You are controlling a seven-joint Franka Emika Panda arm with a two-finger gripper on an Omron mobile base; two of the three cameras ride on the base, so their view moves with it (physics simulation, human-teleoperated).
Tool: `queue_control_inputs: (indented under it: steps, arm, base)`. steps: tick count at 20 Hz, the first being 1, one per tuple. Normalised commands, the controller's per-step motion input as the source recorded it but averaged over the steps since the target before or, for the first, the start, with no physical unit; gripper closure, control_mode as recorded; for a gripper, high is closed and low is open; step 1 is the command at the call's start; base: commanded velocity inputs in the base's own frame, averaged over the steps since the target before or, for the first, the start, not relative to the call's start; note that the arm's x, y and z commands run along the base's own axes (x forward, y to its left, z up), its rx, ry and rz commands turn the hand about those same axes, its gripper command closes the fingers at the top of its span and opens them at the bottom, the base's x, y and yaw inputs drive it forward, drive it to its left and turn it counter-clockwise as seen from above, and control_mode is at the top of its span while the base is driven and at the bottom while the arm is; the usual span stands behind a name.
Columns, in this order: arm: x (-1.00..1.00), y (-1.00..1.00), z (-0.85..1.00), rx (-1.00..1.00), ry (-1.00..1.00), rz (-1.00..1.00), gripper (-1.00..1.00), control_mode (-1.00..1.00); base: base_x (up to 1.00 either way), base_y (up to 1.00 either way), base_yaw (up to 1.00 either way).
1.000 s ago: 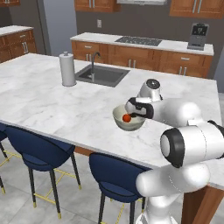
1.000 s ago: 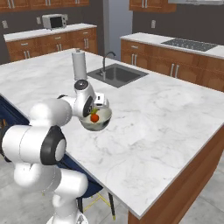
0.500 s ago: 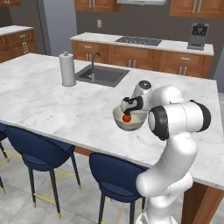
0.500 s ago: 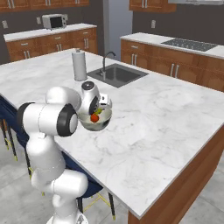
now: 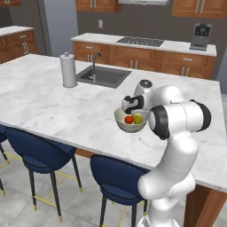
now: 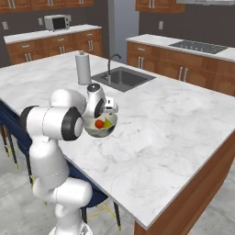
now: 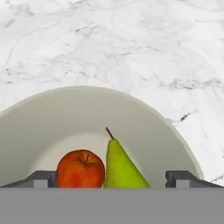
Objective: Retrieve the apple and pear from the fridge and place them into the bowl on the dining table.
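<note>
The red apple (image 7: 81,169) and the yellow-green pear (image 7: 121,164) lie side by side in the off-white bowl (image 7: 57,113), touching each other. That bowl (image 5: 129,127) stands near the front edge of the marble dining table (image 5: 53,106). My gripper (image 7: 113,177) hovers just above the bowl, open, its two dark fingertips (image 7: 43,177) wide on either side of both fruits and gripping neither. From the right, the apple (image 6: 99,124) and pear (image 6: 107,122) sit in the bowl (image 6: 102,131) under the gripper (image 6: 108,108). The fridge is out of view.
A paper towel roll (image 5: 68,70) stands by the sink (image 5: 101,76) in the table. Blue stools (image 5: 40,153) line the near edge. A back counter with a stovetop (image 5: 138,41) and a microwave (image 6: 58,21) stand beyond.
My gripper has opened over the bowl and the pear now rests in it beside the apple. The arm's elbow has swung upright.
</note>
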Motion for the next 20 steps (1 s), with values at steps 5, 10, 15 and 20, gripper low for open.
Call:
queue_control_inputs:
  steps: [5, 10, 15, 20]
  arm:
    - [-0.79, 0.00, 0.44, 0.00, -0.07, 0.00, -1.00, -1.00]
    - [-1.00, 0.00, 0.69, 0.00, -0.27, 0.00, -1.00, -1.00]
    - [-0.79, 0.00, 0.89, 0.00, -0.16, 0.00, -1.00, -1.00]
    - [-0.53, -0.10, 0.99, 0.00, -0.01, -0.01, -1.00, -1.00]
  base:
    - [0.00, 0.00, 0.00]
    - [0.00, 0.00, 0.00]
    - [0.00, 0.00, 0.00]
    - [0.00, 0.00, 0.00]
